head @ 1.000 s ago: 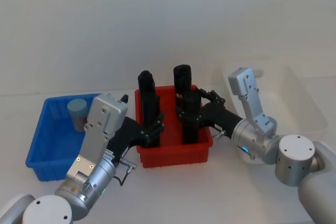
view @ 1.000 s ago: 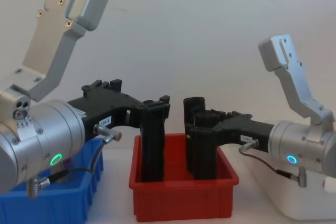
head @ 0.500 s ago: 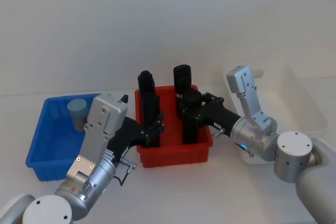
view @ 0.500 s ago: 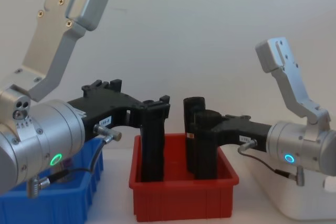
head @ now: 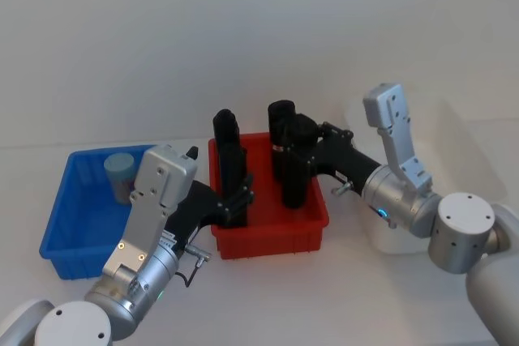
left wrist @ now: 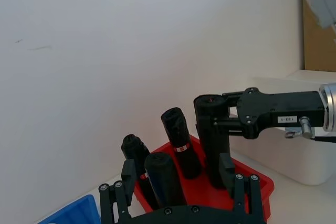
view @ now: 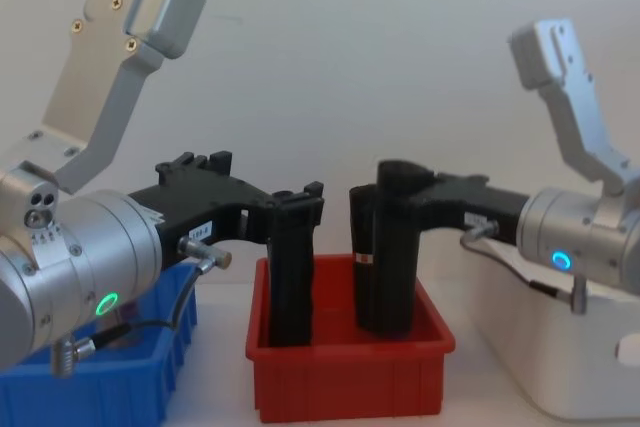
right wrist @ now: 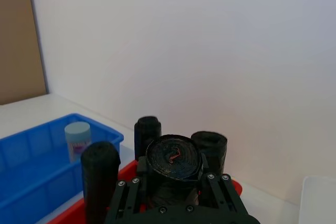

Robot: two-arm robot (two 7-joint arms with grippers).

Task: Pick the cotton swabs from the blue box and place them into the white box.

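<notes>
My right hand (head: 293, 145) has lifted the black roll (head: 294, 169) it is clamped on: half a second ago that roll sat low in the red bin (head: 272, 237), and now its top rides higher than before, above the top of the roll behind it, while its base is still inside the bin walls. My forearm has swung up and back with it. That does nothing for the task as stated, since this is a black roll and not the cotton swabs; I judge that none of the swabs has been moved toward the white box (view: 560, 362) yet.

My left hand (head: 237, 197) has not shifted over the last second. It sits at the left side of the red bin with its fingers spread on either side of another black roll (head: 229, 164), not closed on it as far as the wrist view shows.

The cotton swabs (head: 120, 174) stand as one small tub with a pale lid in the far part of the blue box (head: 61, 237), upright and untouched. The tub lies to the left of my left hand, well apart from it, with the blue box wall and the red bin edge between. From my right hand it is farther still, across the whole red bin. The white box stands on the tabletop at my right, just beside the red bin, under my right forearm.
</notes>
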